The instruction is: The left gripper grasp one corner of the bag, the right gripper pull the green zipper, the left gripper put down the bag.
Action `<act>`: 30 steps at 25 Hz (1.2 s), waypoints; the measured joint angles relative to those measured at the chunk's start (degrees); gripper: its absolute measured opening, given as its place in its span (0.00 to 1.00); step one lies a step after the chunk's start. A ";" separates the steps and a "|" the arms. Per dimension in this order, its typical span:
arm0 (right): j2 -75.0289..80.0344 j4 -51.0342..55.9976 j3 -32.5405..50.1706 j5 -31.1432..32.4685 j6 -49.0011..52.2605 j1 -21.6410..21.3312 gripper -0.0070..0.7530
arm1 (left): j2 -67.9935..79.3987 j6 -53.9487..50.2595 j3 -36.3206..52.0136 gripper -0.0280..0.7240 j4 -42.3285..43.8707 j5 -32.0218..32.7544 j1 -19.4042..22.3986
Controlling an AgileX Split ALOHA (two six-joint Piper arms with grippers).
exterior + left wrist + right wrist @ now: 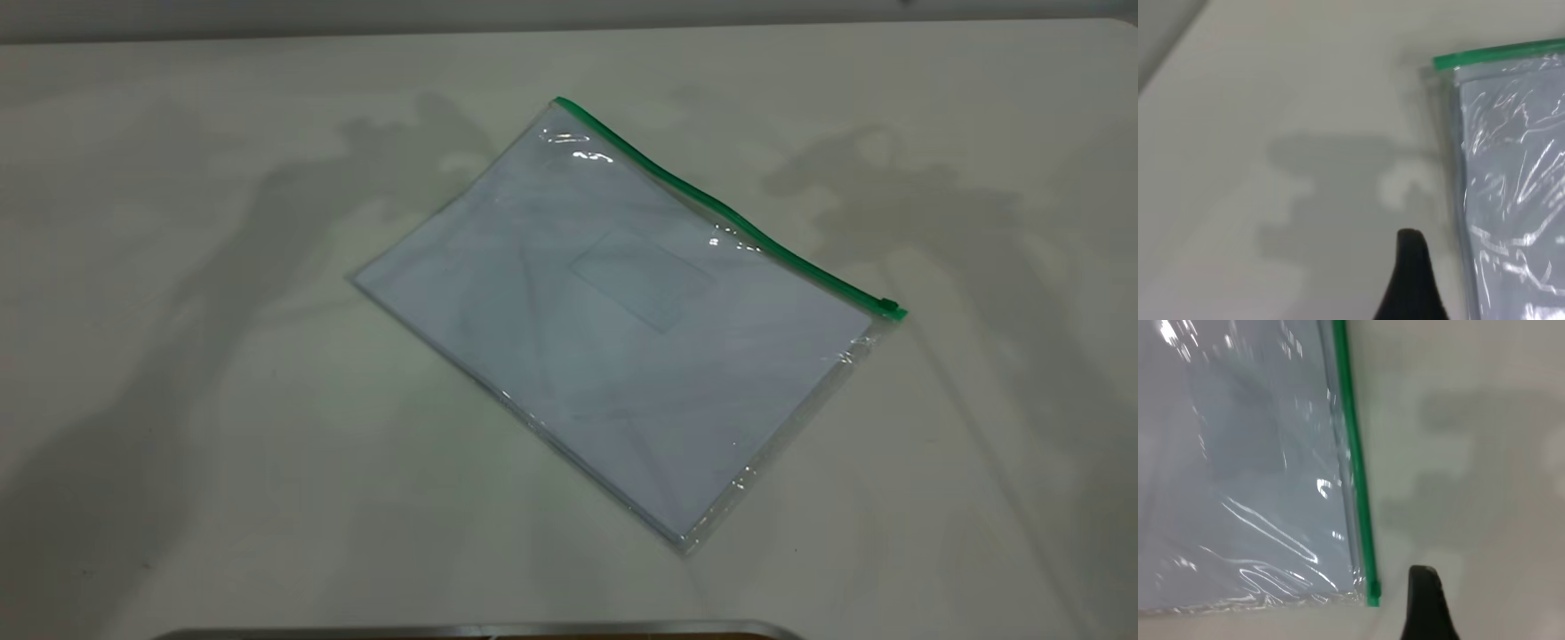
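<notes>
We see the bag as glossy clear plastic, crinkled at its edges, over smooth white paper; the green zipper looks like smooth plastic; the table is matt, pale.

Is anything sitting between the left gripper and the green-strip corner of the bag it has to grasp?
Nothing visible. In the left wrist view the left gripper hangs over bare table beside the bag, and the corner lies uncovered. The exterior view shows only the bag on the table.
</notes>
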 joint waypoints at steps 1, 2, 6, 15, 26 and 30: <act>-2.19 0.00 -0.44 0.90 0.53 0.00 0.73 | -1.84 -2.19 0.00 0.89 1.70 1.18 0.00; -4.51 0.00 -0.69 1.49 0.87 0.00 0.73 | -3.78 -4.14 0.00 0.89 3.35 2.63 0.00; -14.34 -0.18 -0.80 5.00 2.63 0.00 0.73 | -10.88 -10.41 0.00 0.87 7.67 9.42 0.00; -35.47 -0.22 -0.86 14.87 9.26 0.00 0.73 | -22.74 -22.70 0.00 0.82 18.21 15.65 0.00; -57.91 0.88 12.95 16.03 13.50 0.00 0.73 | -40.42 -37.44 10.37 0.82 20.70 15.65 0.00; -69.04 1.87 25.72 16.03 13.89 0.00 0.73 | -52.87 -39.52 24.24 0.82 20.70 15.65 0.00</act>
